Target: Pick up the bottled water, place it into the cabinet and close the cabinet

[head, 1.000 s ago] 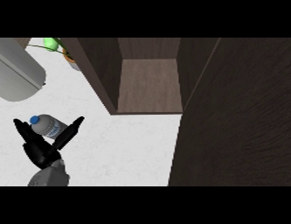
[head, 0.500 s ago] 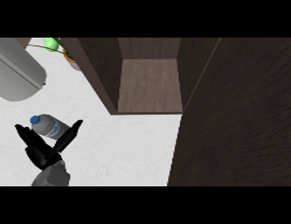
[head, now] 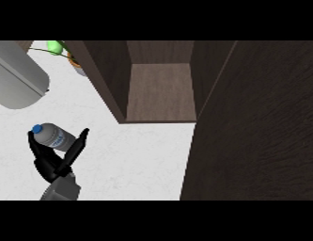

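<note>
Left hand [head: 53, 157], fingers open round the water bottle [head: 52, 136], whose cap points up-left; open cabinet [head: 160, 92] lies up-right.

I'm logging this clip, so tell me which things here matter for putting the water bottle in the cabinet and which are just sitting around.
Part of the job:
- bottled water, on the counter between the left hand's fingers
- left hand, cupped around the bottle
- cabinet, open, shelf bare
- cabinet door, swung open at the right

Just lying about:
- grey cylinder, upper left
- green plant behind it
- white counter
</note>
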{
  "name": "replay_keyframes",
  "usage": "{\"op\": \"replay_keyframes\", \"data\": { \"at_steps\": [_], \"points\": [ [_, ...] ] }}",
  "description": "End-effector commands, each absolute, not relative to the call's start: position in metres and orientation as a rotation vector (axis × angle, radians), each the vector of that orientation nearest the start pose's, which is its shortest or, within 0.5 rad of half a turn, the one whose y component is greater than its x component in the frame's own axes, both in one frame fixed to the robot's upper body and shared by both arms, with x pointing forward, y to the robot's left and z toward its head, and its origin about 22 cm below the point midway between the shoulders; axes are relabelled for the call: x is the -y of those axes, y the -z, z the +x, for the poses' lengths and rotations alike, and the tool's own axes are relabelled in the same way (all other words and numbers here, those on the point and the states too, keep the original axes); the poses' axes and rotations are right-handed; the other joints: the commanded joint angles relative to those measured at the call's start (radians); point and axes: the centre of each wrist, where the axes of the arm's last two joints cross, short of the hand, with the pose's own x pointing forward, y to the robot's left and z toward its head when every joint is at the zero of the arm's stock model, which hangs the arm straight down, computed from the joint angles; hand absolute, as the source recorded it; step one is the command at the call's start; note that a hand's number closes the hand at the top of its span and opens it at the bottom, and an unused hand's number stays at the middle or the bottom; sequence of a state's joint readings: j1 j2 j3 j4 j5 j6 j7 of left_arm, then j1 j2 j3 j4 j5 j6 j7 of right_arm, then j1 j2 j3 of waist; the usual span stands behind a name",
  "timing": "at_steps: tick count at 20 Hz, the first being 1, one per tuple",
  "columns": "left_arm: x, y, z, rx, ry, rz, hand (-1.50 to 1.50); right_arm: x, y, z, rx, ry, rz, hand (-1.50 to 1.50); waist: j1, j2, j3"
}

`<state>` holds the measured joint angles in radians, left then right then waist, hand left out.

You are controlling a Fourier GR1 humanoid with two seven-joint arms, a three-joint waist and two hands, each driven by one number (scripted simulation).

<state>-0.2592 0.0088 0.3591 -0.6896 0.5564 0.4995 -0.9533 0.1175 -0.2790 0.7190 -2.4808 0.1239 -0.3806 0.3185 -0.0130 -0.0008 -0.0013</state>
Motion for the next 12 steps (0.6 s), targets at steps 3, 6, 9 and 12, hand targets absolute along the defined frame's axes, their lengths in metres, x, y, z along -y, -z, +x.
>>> {"op": "replay_keyframes", "data": {
  "at_steps": [3, 6, 9, 12],
  "points": [
    [-0.271, 0.137, 0.257, 1.621, -0.872, 0.664, 1.5, 0.17, -0.194, 0.073, 1.976, -0.202, 0.284, -1.5, -0.002, -0.003, 0.0],
    [-0.269, 0.151, 0.239, 1.667, -0.889, 0.657, 1.5, 0.159, -0.175, 0.075, 1.958, -0.221, 0.28, -1.5, -0.002, -0.002, 0.0],
    [-0.265, 0.145, 0.252, 1.661, -0.897, 0.623, 1.5, 0.156, -0.183, 0.094, 1.998, -0.199, 0.262, -1.5, 0.006, 0.0, 0.0],
    [-0.26, 0.134, 0.262, 1.713, -0.913, 0.57, 1.5, 0.16, -0.171, 0.095, 1.985, -0.225, 0.258, -1.5, 0.008, -0.002, 0.001]
  ]
}}
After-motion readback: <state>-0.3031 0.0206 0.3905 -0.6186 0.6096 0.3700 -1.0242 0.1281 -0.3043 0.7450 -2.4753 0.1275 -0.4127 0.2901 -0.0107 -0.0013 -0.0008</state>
